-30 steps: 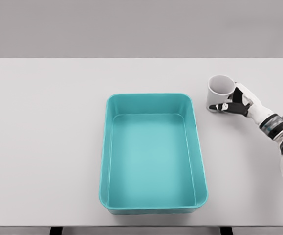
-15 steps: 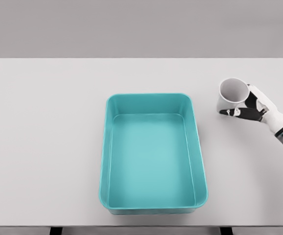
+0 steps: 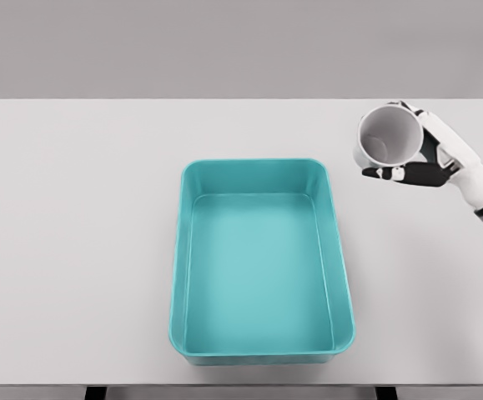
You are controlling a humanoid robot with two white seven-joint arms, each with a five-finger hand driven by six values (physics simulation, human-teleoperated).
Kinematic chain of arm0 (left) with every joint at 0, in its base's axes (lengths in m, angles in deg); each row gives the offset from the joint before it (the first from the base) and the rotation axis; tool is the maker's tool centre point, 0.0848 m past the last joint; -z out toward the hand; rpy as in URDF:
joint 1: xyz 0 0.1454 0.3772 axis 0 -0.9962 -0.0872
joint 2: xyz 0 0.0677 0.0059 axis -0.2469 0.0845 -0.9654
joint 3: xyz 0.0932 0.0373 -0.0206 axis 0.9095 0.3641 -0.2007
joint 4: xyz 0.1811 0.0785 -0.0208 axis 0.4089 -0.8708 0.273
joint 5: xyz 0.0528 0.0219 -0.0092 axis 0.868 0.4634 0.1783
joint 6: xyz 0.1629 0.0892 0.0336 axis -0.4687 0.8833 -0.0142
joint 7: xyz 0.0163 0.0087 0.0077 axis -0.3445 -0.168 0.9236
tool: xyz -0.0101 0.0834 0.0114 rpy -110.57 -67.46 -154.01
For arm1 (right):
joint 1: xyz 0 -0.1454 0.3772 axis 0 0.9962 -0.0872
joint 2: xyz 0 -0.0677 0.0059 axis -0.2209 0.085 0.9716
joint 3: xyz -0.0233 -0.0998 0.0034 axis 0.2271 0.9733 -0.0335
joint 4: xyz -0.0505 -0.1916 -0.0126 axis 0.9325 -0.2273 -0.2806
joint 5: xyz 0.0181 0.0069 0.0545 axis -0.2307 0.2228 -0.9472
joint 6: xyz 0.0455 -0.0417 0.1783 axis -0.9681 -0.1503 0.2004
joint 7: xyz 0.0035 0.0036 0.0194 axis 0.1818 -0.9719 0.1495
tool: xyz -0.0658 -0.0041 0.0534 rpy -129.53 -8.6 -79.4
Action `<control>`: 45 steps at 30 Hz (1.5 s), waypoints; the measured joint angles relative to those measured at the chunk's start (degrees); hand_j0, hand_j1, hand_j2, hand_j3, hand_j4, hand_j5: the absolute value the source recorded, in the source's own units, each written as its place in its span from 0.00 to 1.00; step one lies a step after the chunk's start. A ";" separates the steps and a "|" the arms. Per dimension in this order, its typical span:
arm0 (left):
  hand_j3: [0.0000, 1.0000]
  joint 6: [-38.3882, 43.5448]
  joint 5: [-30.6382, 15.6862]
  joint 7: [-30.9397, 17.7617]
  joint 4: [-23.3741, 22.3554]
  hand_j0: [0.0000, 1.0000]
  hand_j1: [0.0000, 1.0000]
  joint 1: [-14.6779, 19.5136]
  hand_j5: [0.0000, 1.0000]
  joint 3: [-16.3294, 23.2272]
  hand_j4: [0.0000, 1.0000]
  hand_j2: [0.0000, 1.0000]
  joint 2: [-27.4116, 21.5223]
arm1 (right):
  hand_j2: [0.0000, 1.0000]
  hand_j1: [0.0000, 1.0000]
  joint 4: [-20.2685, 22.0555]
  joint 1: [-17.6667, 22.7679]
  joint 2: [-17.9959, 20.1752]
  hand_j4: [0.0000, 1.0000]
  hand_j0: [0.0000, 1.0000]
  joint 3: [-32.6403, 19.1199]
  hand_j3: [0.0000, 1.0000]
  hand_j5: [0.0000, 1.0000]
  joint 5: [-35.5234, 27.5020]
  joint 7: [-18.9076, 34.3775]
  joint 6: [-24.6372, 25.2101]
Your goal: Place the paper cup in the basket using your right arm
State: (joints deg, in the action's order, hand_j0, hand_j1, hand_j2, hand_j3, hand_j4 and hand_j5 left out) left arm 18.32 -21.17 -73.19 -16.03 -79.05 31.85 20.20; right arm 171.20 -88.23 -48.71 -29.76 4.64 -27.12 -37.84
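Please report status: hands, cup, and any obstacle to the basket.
Right hand shut on paper cup, held tilted, mouth toward camera. Left arm not in view. Teal basket empty, nothing between cup and basket.

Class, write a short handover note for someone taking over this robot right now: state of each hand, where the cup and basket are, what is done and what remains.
Right hand: fingers closed around the cup, which is tilted with its mouth toward the camera, off to the right of the basket.
Left hand: out of view.
Basket: teal, mid-table, nothing in it.
Done: cup grasped; it seems to be off the table.
Left: carry the cup leftward over the basket, lower it in, let go.
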 measured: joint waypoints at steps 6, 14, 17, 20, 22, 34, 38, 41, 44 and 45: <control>1.00 0.00 0.00 0.00 0.00 1.00 1.00 0.00 1.00 -0.01 1.00 1.00 0.00 | 0.45 0.45 5.38 -0.09 -0.06 0.45 0.45 1.27 0.45 0.45 3.52 0.01 -0.13; 1.00 0.00 0.00 0.00 0.00 1.00 1.00 0.00 1.00 0.00 1.00 1.00 0.00 | 0.45 0.45 7.73 -0.97 -0.07 0.45 0.45 5.16 0.45 0.45 10.68 0.00 -3.82; 1.00 0.00 0.00 0.00 0.00 1.00 1.00 0.00 1.00 0.00 1.00 1.00 0.00 | 0.45 0.45 7.84 -1.67 0.53 0.45 0.45 6.55 0.45 0.45 12.55 0.00 -6.85; 1.00 0.00 0.00 0.00 -0.01 1.00 1.00 0.00 1.00 0.00 1.00 1.00 0.00 | 0.45 0.45 7.89 -4.83 2.34 0.45 0.45 8.92 0.45 0.45 13.30 -0.01 -9.72; 1.00 0.00 0.00 0.00 -0.01 1.00 1.00 0.00 1.00 0.00 1.00 1.00 0.00 | 0.45 0.45 7.91 -7.82 3.52 0.45 0.45 11.61 0.45 0.45 13.51 -0.01 -10.76; 1.00 0.00 0.00 0.00 0.00 1.00 1.00 0.00 1.00 -0.01 1.00 1.00 0.00 | 0.45 0.45 7.92 -15.47 9.29 0.45 0.45 25.73 0.45 0.45 14.23 -0.01 -12.25; 1.00 0.00 0.00 0.00 0.00 1.00 1.00 0.00 1.00 0.00 1.00 1.00 0.00 | 0.45 0.45 7.92 -15.82 9.83 0.45 0.45 29.24 0.45 0.45 15.50 0.00 -12.34; 1.00 0.00 0.00 0.00 0.00 1.00 1.00 0.00 1.00 0.00 1.00 1.00 0.00 | 0.46 0.46 7.92 -15.82 9.95 0.46 0.46 31.18 0.46 0.46 16.57 0.01 -12.35; 1.00 0.00 0.00 0.00 0.00 1.00 1.00 0.00 1.00 0.00 1.00 1.00 0.00 | 0.46 0.46 7.92 -15.82 10.00 0.46 0.46 32.69 0.46 0.46 17.53 0.01 -12.34; 1.00 0.00 0.00 0.00 0.00 1.00 1.00 0.00 1.00 0.00 1.00 1.00 0.00 | 0.47 0.47 7.92 -15.82 10.00 0.47 0.47 33.04 0.47 0.47 17.83 0.01 -12.32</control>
State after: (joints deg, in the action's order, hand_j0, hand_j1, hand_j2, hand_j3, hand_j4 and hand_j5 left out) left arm 18.32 -21.17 -73.19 -16.03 -79.05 31.85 20.20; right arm 179.12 -104.04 -38.71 3.28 22.47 -27.11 -50.16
